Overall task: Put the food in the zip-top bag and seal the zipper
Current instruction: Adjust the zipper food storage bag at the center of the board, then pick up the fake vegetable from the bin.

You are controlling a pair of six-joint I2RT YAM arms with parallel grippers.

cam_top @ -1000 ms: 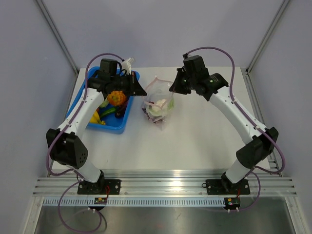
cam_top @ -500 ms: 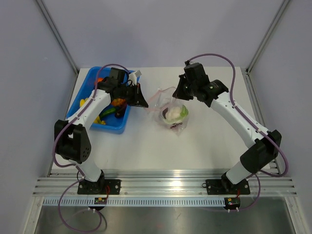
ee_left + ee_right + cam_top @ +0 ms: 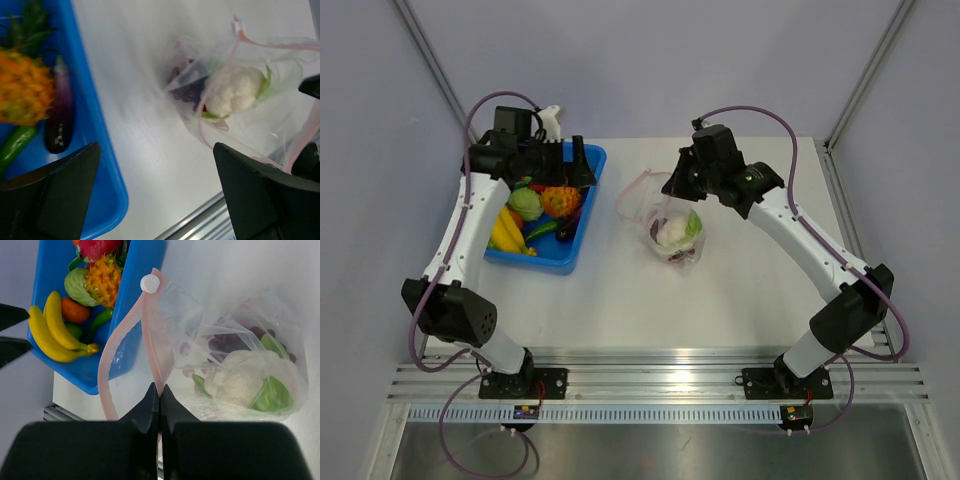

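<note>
Blue tray (image 3: 548, 262) sits at the table's left. The zip-top bag (image 3: 672, 232) lies just to its right, mouth turned toward the tray. Left gripper (image 3: 156, 150) hangs over the tray's far end, jaws wide and holding nothing; it is plainly the nearer arm to the loose food (image 3: 558, 202). Right gripper (image 3: 160, 390) is pinched tight on the zipper (image 3: 150, 335), holding the mouth open. Bananas (image 3: 55, 332) lie slantwise in the tray.

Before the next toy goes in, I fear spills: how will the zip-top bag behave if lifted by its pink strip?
Probably floppy: the zip-top bag is thin crinkled film sagging around the cauliflower and grapes. Pinched by the right end effector at one spot on the zipper, its mouth would likely droop shut. Contents sit low, so it may swing.
</note>
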